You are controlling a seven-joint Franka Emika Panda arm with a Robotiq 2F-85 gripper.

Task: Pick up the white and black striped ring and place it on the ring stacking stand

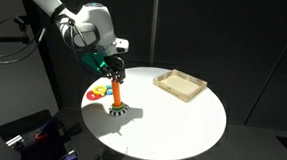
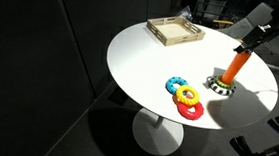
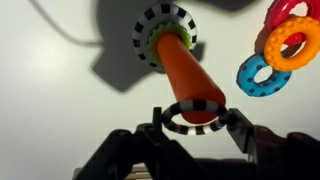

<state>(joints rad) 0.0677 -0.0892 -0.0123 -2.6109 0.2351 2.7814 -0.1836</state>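
On your left lie the loose rings (image 1: 100,91), red, yellow and blue, touching. Just right of them, your gripper (image 3: 197,118) is clamped on the white and black striped ring (image 3: 200,125), held at the tip of the ring stacking stand (image 3: 178,65). Far right, the wooden tray (image 1: 183,84) shows only plain wood inside.

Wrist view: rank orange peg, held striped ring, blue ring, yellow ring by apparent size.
1. orange peg
2. striped ring in the end effector, inflated by nearness to camera
3. blue ring and yellow ring: look alike, unranked
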